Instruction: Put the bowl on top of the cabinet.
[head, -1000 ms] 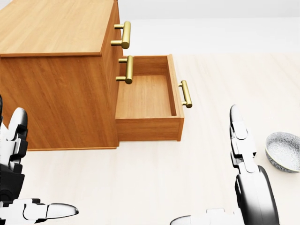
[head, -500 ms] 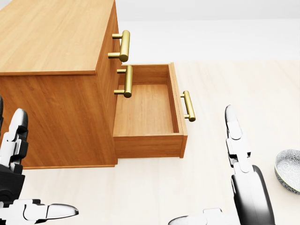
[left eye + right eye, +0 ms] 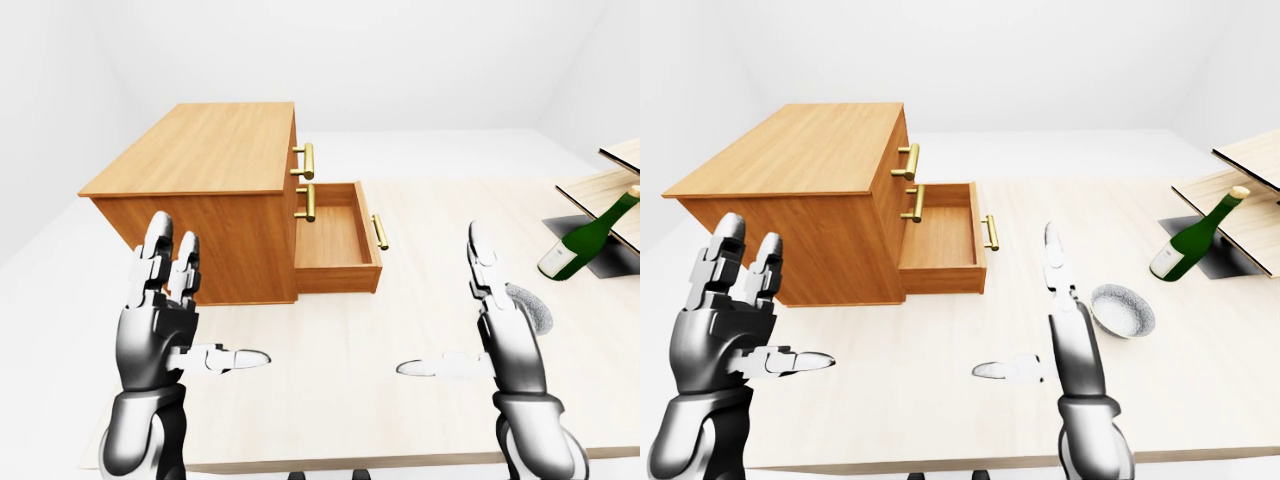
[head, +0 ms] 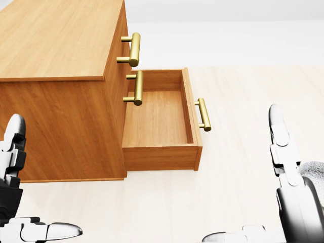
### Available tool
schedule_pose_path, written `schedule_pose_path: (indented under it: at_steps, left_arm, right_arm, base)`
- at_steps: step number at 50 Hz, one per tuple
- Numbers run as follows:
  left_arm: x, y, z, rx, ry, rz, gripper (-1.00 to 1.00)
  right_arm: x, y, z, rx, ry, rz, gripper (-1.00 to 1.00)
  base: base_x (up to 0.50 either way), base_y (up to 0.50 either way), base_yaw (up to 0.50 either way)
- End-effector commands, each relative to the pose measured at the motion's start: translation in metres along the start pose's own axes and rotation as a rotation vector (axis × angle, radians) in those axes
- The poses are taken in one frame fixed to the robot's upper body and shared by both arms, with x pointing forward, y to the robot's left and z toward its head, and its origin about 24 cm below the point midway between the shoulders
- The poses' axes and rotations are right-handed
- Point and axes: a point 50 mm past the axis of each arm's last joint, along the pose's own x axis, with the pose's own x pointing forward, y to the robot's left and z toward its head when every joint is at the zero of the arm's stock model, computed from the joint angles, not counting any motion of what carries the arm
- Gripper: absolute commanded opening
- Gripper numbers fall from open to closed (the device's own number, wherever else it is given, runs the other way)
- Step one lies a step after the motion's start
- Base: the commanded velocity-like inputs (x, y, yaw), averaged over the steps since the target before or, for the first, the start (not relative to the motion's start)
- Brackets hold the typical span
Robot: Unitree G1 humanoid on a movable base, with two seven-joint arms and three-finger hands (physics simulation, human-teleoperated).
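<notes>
The grey speckled bowl (image 3: 1122, 310) sits upright on the pale table, to the right of my right hand (image 3: 1020, 305). That hand is open, fingers pointing up and thumb out to the left, just apart from the bowl. In the head view the hand hides most of the bowl (image 4: 315, 169). The wooden cabinet (image 3: 790, 150) stands at the upper left with a bare flat top. Its lower drawer (image 3: 940, 240) is pulled out and holds nothing. My left hand (image 3: 205, 300) is open below the cabinet's near side, holding nothing.
A green wine bottle (image 3: 1190, 240) leans against a slanted wooden rack (image 3: 1245, 165) at the right edge, over a dark mat (image 3: 1230, 262). Brass handles (image 4: 203, 114) stick out from the drawer fronts. The table's near edge (image 3: 940, 462) runs along the bottom.
The camera first moved closer, enlarging the cabinet and sliding the bowl right, then held. My right hand moved right, now covering most of the bowl in the head view. Left hand barely moved.
</notes>
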Motion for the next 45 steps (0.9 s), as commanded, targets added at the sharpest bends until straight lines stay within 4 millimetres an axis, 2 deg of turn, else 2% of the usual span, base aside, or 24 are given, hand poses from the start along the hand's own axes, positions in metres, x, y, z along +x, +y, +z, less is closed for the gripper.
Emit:
schedule_pose_path:
  at_steps: [1, 7, 18, 32, 45]
  left_arm:
    - [0.004, -0.002, -0.012, -0.011, 0.037, 0.009, 1.0]
    - [0.005, 0.0, -0.009, -0.011, 0.025, 0.012, 1.0]
    - [0.004, -0.003, -0.009, -0.009, 0.027, 0.005, 1.0]
    - [0.007, -0.004, -0.016, -0.005, 0.051, 0.006, 1.0]
    - [0.005, -0.004, -0.016, -0.007, 0.058, 0.002, 1.0]
  right_arm:
    - [0.0, -0.035, 0.01, -0.239, -0.008, 0.007, 1.0]
    - [0.001, -0.05, 0.002, -0.418, 0.086, 0.056, 1.0]
    - [0.011, -0.068, -0.008, -0.573, 0.193, 0.104, 1.0]
    - [0.016, -0.092, -0.037, -0.638, 0.352, 0.148, 1.0]
    - [0.024, -0.101, -0.042, -0.729, 0.402, 0.143, 1.0]
  base:
    - [0.0, 0.0, 0.0]
    - [0.0, 0.0, 0.0]
    - [0.0, 0.0, 0.0]
    - [0.0, 0.0, 0.0]
    - [0.0, 0.0, 0.0]
